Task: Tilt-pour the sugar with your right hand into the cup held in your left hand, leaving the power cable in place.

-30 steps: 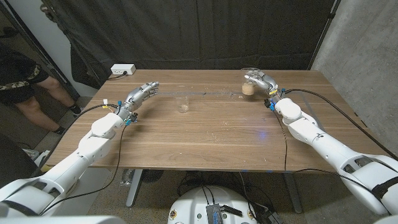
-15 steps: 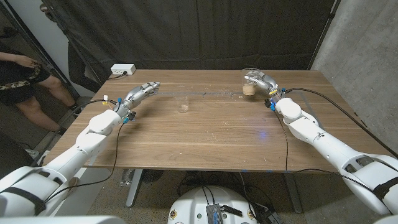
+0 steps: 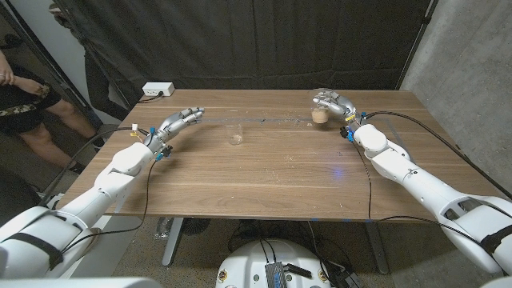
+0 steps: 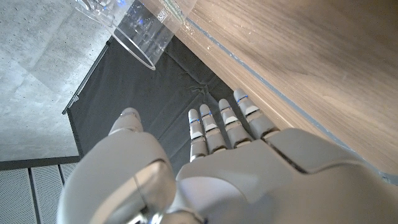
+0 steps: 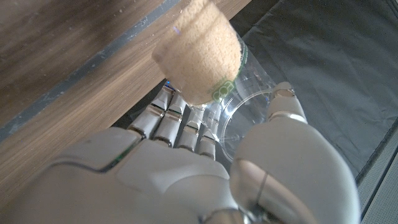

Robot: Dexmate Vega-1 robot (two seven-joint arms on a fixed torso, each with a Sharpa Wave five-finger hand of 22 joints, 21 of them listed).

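1. At the far right of the wooden worktop (image 3: 264, 172), the right hand (image 3: 336, 104) grips a clear plastic cup of sugar (image 3: 320, 114); in the right wrist view the fingers (image 5: 168, 121) wrap one side of the cup and the thumb presses the other, with pale brown sugar (image 5: 199, 56) filling its bottom part.
2. From the head view the cup of sugar sits low at the worktop near the far edge; whether its base touches the wood I cannot tell.
3. Near the middle of the worktop, an empty clear cup (image 3: 235, 134) stands upright and alone, well apart from both hands; the left wrist view shows the same cup (image 4: 134, 31) beyond the fingertips, not touched.
4. On the left side, the left hand (image 3: 181, 120) holds nothing; its fingers (image 4: 217, 124) reach straight out, close side by side, with the thumb apart from them, above the wood.
5. At the far left corner lies a white power strip (image 3: 158, 90); a flat grey strip runs along the far part of the worktop between the two cups, though it is too faint to trace fully.
6. Beyond the left edge of the worktop, a person (image 3: 28, 96) in dark clothes is partly in view.
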